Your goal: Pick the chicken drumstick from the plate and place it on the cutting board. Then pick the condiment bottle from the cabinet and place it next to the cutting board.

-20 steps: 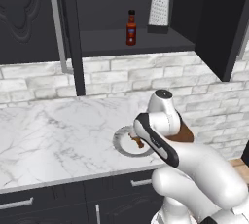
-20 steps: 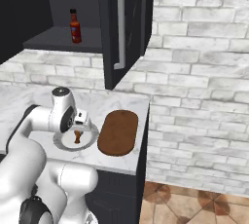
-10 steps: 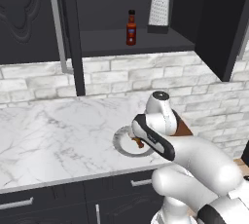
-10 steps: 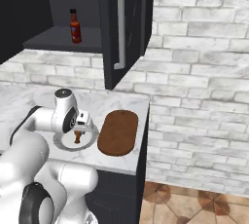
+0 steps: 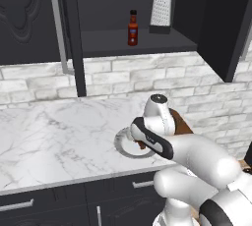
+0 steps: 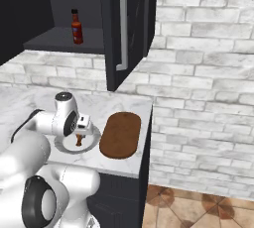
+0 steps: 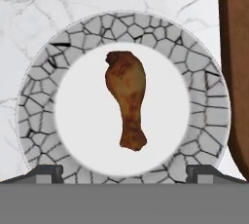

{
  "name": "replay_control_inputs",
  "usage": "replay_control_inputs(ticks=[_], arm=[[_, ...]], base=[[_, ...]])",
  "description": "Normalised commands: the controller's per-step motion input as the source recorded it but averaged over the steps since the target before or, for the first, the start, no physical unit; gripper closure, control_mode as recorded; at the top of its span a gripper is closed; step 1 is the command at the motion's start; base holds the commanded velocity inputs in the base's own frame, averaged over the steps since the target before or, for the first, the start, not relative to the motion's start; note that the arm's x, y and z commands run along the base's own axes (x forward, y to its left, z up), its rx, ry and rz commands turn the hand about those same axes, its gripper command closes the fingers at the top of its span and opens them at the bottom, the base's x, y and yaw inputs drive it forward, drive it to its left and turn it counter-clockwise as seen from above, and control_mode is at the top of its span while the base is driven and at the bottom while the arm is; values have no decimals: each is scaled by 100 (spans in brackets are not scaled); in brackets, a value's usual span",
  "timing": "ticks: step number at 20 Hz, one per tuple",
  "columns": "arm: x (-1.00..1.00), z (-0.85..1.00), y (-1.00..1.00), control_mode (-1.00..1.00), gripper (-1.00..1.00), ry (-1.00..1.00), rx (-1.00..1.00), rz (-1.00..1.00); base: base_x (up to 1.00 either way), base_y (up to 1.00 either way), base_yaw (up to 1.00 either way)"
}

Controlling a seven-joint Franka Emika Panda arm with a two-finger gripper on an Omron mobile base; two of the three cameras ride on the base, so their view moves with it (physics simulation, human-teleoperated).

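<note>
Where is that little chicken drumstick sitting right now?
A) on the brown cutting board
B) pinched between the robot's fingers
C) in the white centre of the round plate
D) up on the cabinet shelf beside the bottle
C: the hand view shows the chicken drumstick lying free in the white middle of the plate, with the cutting board off to one side.

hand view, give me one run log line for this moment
hand open above plate | chicken drumstick on plate, ungrasped | cutting board bare | condiment bottle in cabinet
</note>
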Motion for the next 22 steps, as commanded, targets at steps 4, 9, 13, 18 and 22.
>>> replay_control_inputs(ticks=[4,9,13,18,22], arm=[[9,-24,6,-100,-100,0,0,0],[21,-18,0,-100,-100,-1,0,0],[21,-14,0,-100,-100,0,0,0],[16,-12,2,-100,-100,0,0,0],[14,-13,5,-100,-100,0,0,0]], base=[[0,0,0],[0,0,0],[0,0,0],[0,0,0],[0,0,0]])
